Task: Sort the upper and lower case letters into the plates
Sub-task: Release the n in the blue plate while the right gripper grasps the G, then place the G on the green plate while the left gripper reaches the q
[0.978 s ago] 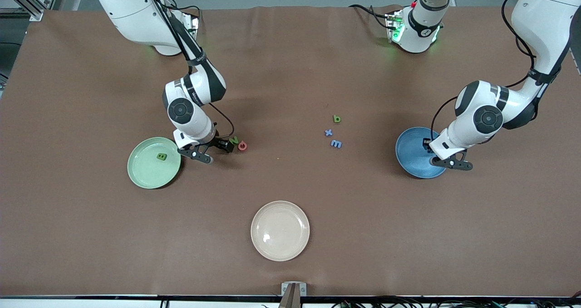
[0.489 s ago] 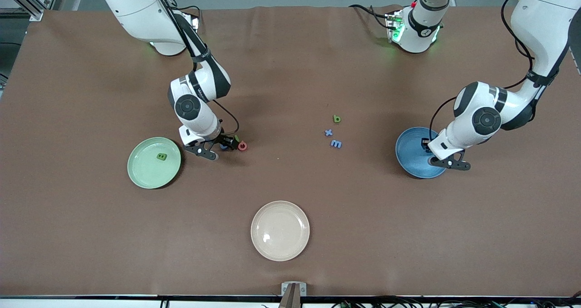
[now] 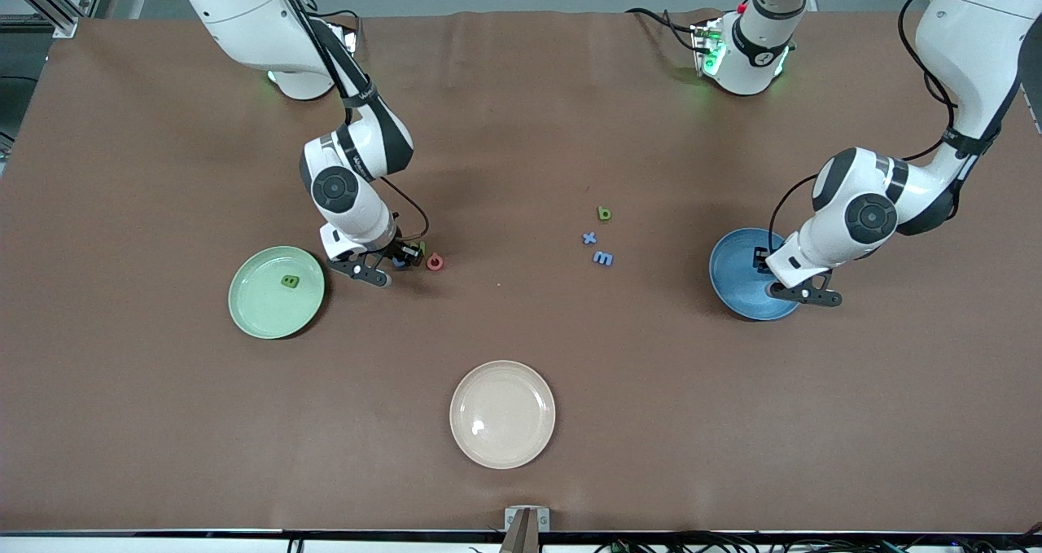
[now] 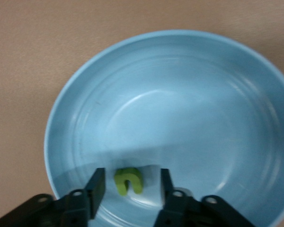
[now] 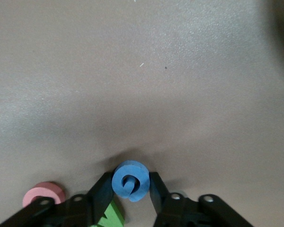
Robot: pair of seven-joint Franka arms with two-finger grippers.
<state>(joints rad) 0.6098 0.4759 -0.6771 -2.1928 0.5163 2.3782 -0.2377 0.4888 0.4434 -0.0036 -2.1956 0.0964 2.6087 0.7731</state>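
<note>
- The right pincer point(image 5: 130, 189) sits low on the counter point(image 3: 521, 129) just beside the green plate point(image 3: 276, 292), toward the right arm's end. Its wrist view shows what the front view hides: the dark fingers point(image 5: 100, 194) pressed against both flanks of a blue letter point(image 5: 130, 181), a thick curl like a "G".
- In that same view a pink letter point(image 5: 44, 194), round with a hole, lies just beside one finger, and a green letter point(image 5: 111, 216) peeks out under the blue one. From the front the pink one point(image 3: 435, 261) reads clearly, while the blue and green are only slivers at the fingertips.
- The left pincer point(image 4: 128, 189) hangs over the blue plate point(image 4: 189, 109), toward the left arm's end. Its jaws stand apart with nothing between them touching: a lime hook-shaped letter point(image 4: 128, 180) lies on the plate's floor in the gap. The front view shows only the wrist over the plate's rim point(image 3: 720, 268).
- The plates look smooth and glossy, with faint concentric rings in the blue one; the letters look matte and chunky; the counter cover is dull brown.
- A dark green "B" point(image 3: 290, 281) lies in the green plate.
- Mid-counter lie three small letters: green "b" point(image 3: 604, 213), blue "x" point(image 3: 589, 239), blue "m" point(image 3: 603, 258).
- A beige plate point(image 3: 502, 414) lies nearest the front camera.
</note>
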